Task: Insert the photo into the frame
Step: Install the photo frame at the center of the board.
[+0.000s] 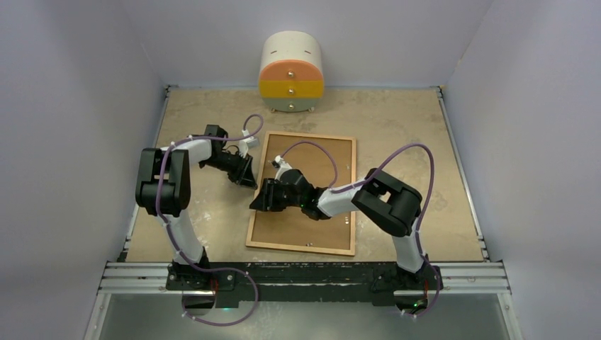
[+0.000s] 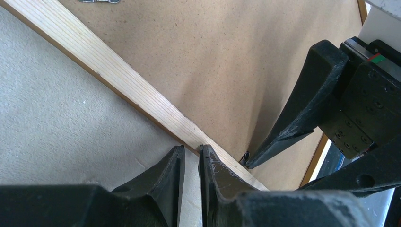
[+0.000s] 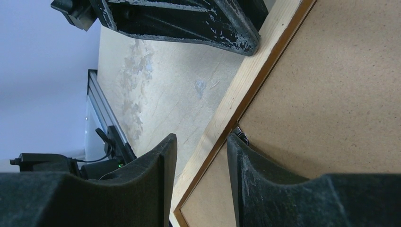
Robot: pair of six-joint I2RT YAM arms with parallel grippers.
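Note:
The frame (image 1: 301,247) lies back-up in the middle of the table, its pale wood rail (image 2: 108,71) around a brown backing board (image 1: 312,219). The photo is out of view. My left gripper (image 1: 249,177) is at the frame's left rail; in the left wrist view its jaws (image 2: 191,150) stand a narrow slit apart with only table between them. My right gripper (image 1: 259,200) is open and straddles the same rail (image 3: 255,71). One of its fingers (image 3: 265,189) rests over the board (image 3: 331,94) beside a small black tab (image 3: 241,135).
A round white, orange and yellow drawer unit (image 1: 292,74) stands at the back edge of the table. A metal rail (image 1: 305,273) runs along the near edge. Grey walls close in the left, right and back sides.

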